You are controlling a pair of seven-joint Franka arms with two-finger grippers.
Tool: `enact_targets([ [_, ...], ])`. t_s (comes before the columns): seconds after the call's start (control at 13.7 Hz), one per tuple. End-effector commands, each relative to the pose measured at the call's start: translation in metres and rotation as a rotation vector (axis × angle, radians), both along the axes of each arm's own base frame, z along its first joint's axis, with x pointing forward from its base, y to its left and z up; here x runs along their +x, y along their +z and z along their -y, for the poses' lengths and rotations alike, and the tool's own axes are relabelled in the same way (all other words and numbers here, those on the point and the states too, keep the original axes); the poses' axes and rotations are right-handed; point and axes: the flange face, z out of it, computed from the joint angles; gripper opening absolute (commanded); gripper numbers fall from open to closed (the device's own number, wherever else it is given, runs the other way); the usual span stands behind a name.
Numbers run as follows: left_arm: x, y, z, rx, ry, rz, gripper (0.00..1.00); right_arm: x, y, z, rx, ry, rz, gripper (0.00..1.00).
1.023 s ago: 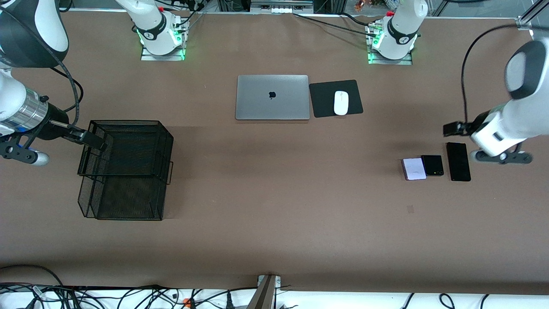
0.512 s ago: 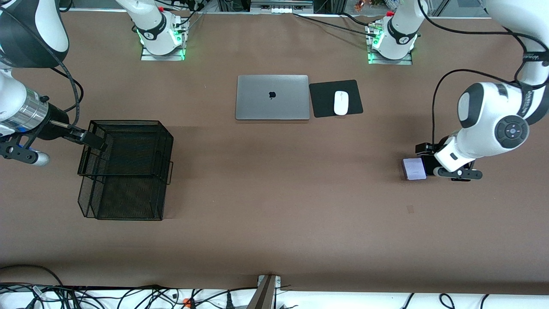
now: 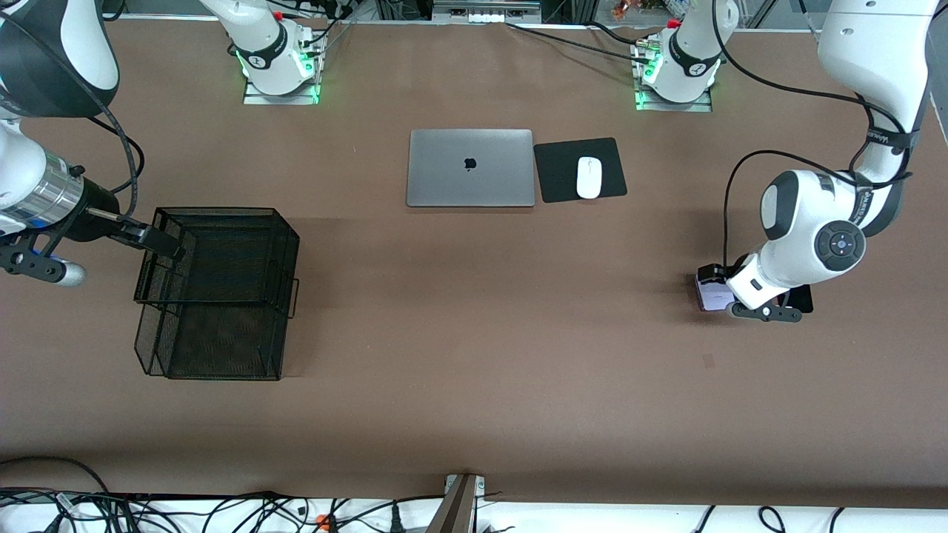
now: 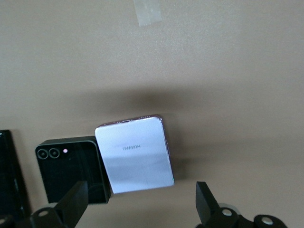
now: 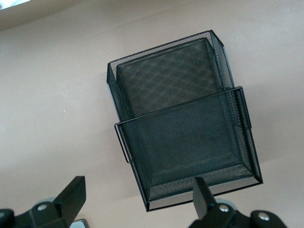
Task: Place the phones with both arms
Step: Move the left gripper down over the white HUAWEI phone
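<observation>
Both grippers open: left gripper (image 4: 137, 209) over lavender phone (image 4: 135, 153) to grab; right gripper (image 5: 137, 199) waits over mesh tray (image 5: 183, 128).

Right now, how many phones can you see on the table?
3, side by side at the left arm's end: a lavender phone, a small black phone touching it, and a long black phone, mostly cut off.
</observation>
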Motion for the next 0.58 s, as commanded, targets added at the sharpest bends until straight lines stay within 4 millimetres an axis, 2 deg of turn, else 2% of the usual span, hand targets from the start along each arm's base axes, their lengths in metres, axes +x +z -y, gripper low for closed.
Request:
enact_targets([
  [0.0,0.003,-0.005,-0.006,0.01,-0.02,0.023,1.0,-0.001,0.0,0.001,-0.003,0.01,-0.003,1.0],
  [0.07,0.003,-0.012,-0.006,0.008,-0.019,0.023,1.0,-0.001,0.0,0.001,-0.003,0.01,-0.003,1.0],
  [0.37,0.0,-0.02,-0.023,0.008,0.029,0.045,1.0,-0.001,0.0,0.001,-0.003,0.01,-0.003,1.0],
  [0.51,-0.003,-0.024,-0.025,0.011,0.091,0.058,1.0,-0.001,0.0,0.001,-0.003,0.01,-0.003,1.0],
])
